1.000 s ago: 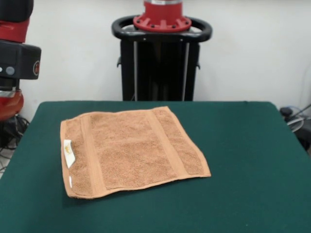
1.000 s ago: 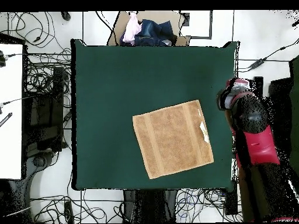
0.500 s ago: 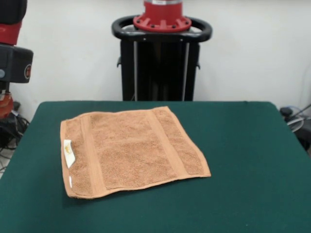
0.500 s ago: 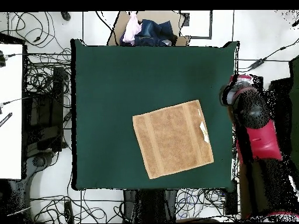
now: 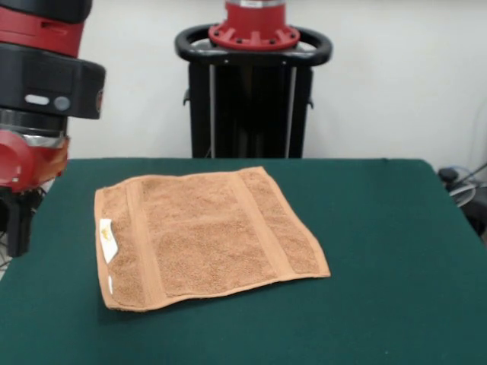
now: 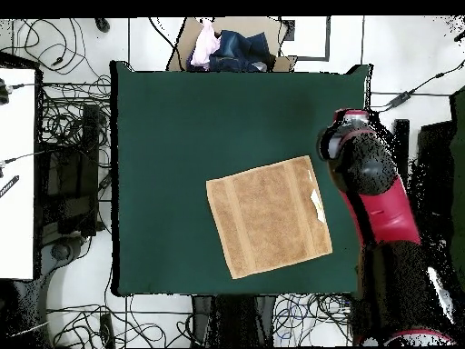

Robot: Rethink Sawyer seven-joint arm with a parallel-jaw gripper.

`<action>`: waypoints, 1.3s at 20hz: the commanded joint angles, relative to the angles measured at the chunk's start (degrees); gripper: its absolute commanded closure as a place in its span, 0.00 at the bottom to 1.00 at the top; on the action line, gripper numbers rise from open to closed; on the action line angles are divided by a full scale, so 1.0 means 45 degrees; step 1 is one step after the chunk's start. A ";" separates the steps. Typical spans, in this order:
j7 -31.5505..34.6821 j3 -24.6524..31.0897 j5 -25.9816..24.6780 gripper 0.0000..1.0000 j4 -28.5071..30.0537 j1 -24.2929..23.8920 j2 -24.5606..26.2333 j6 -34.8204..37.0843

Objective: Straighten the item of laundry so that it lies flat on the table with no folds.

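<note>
- Now the towel point(image 5: 202, 236) lies spread on the green table point(image 5: 380, 251), one flat layer, all four corners showing in both views.
- From the front it sits left of the table's middle, turned a little askew to the table's edges.
- Two flat woven bands run across it, one close to its left edge, the other right of its middle.
- A small white label point(image 5: 108, 239) rests at the towel's left edge in the front view; from overhead the same label point(image 6: 317, 204) is at the towel's right edge.
- The arm point(image 5: 42, 91) fills the upper left of the front view, red and black, over the table's left edge and clear of the towel.
- From overhead the arm point(image 6: 372, 195) reaches up along the table's right side, its end just beside the towel's top right corner, not over the cloth.
- The gripper's tip is not clearly visible in either view, so I cannot tell whether it is spread or pressed together.
- Beyond the table's top edge overhead, a pile of clothes point(image 6: 227, 47) sits on a brown surface.
</note>
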 commanded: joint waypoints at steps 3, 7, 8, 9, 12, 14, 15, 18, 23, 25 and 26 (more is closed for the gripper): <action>0.2995 0.0522 0.0163 1.00 0.2067 0.0473 -0.0138 -0.0449; 0.2784 0.0882 -0.0010 1.00 0.2011 0.0078 0.0007 -0.0694; 0.2748 0.0998 -0.0080 1.00 0.2061 -0.0018 0.0006 -0.0773; 0.2713 0.1041 -0.0106 1.00 0.2028 -0.0053 0.0057 -0.0801; 0.2652 0.1131 -0.0204 1.00 0.2070 -0.0134 0.0088 -0.0884; 0.2598 0.1172 -0.0235 1.00 0.2103 -0.0171 0.0069 -0.0864; 0.2593 0.1199 -0.0258 1.00 0.2141 -0.0179 0.0059 -0.0904; 0.2549 0.1347 -0.0371 1.00 0.2246 -0.0281 0.0042 -0.1064; 0.2626 0.1433 -0.0435 1.00 0.2459 -0.0298 -0.0053 -0.1285; 0.2638 0.1524 -0.0521 1.00 0.2600 -0.0390 -0.0111 -0.1382; 0.2641 0.1593 -0.0577 1.00 0.2682 -0.0450 -0.0149 -0.1440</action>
